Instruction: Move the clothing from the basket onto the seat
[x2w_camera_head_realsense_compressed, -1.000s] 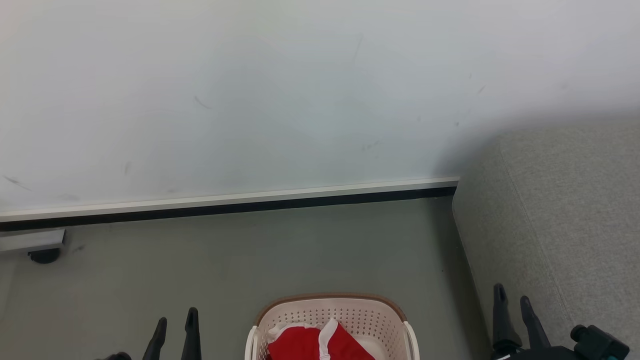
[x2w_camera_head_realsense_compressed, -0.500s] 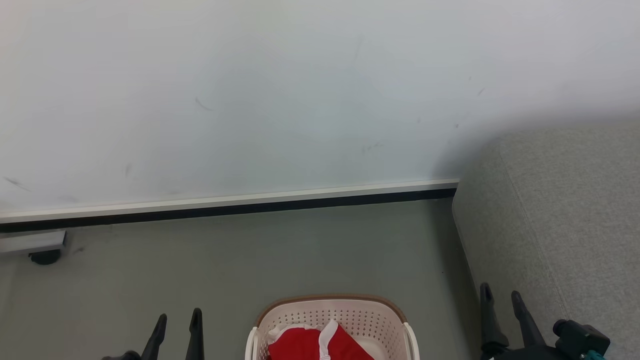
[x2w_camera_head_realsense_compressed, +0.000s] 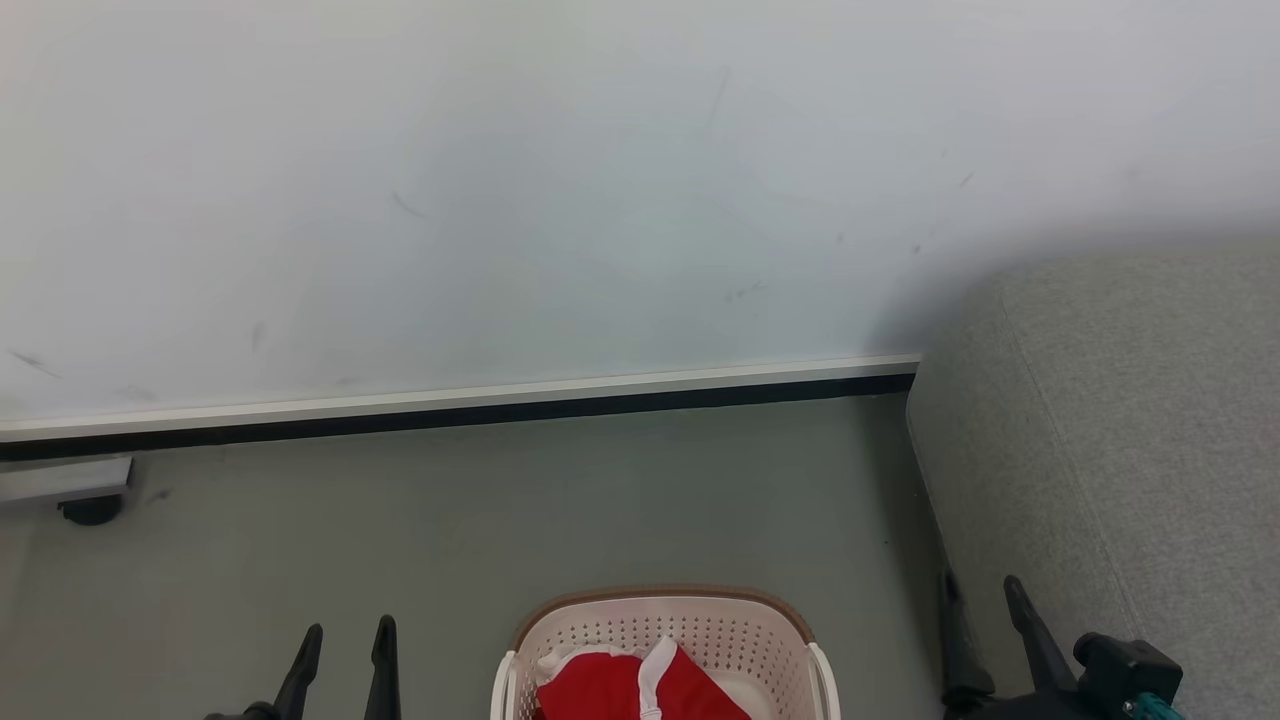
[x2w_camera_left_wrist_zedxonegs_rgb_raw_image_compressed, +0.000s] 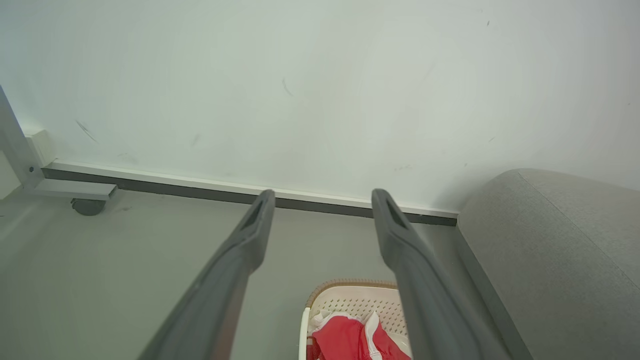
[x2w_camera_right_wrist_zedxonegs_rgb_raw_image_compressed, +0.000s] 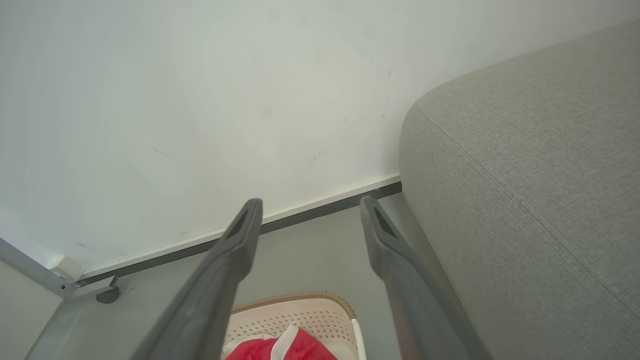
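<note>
Head view: left gripper (x2w_camera_head_realsense_compressed: 350, 627) sits low at my left, fingers spread, nothing between them. Right gripper (x2w_camera_head_realsense_compressed: 979, 580) is low at my right, fingers also apart and empty, its tips in front of the near corner of the seat (x2w_camera_head_realsense_compressed: 1130, 420). The basket (x2w_camera_head_realsense_compressed: 660, 598) stands on the floor (x2w_camera_head_realsense_compressed: 500, 500) between the two grippers, about as far from the left one as from the right one. The clothing (x2w_camera_head_realsense_compressed: 610, 690) lies inside the basket: red fabric with a white stripe, a white piece under it. Ahead of both grippers I see a pale wall (x2w_camera_head_realsense_compressed: 600, 200) with a dark skirting (x2w_camera_head_realsense_compressed: 450, 412); a caster (x2w_camera_head_realsense_compressed: 88, 511) sits at the wall's foot, off to the left of the left gripper. Left wrist view: both fingers wide apart, holding nothing. The basket is low between the fingers, partly behind the right-hand one, red clothing showing in it. The seat is out past that same finger; the caster is out past the other one. Right wrist view: fingers spread, gap empty. The basket with the red and white clothing is low between the fingers. The seat lies just past the right-hand finger; I cannot tell whether it touches.
</note>
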